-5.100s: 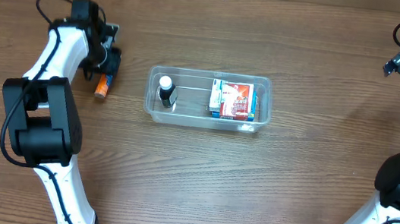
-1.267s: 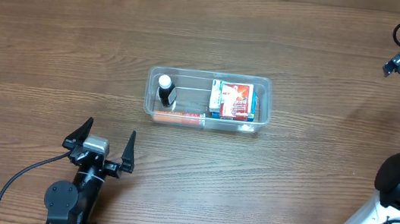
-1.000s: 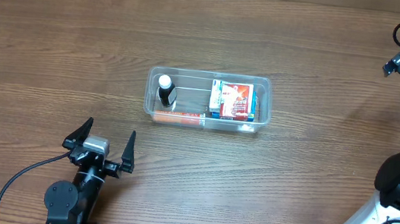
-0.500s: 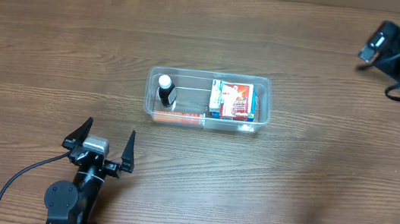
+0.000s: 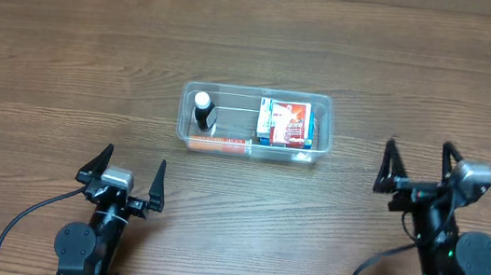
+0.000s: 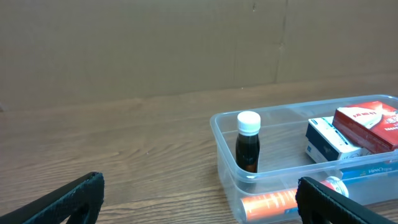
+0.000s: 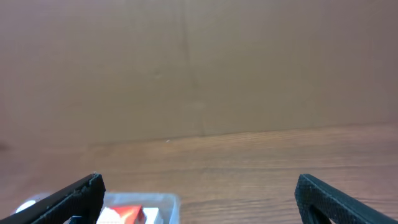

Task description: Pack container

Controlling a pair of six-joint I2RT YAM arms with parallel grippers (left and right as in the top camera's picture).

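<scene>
Ahead of the left tool, the container runs off the right and bottom edges of the wrist view. The orange tube inside it lies just above the bottom edge and is partly covered by the tool's right finger. Ahead-left of the right tool, only the container's far part, a blurred red box, a white box and the white bottle cap show above the bottom edge.

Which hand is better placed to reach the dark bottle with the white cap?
Left, probably. The bottle stands at the left end of the container, nearer the open left hand; the right hand sits beyond the boxes.
</scene>
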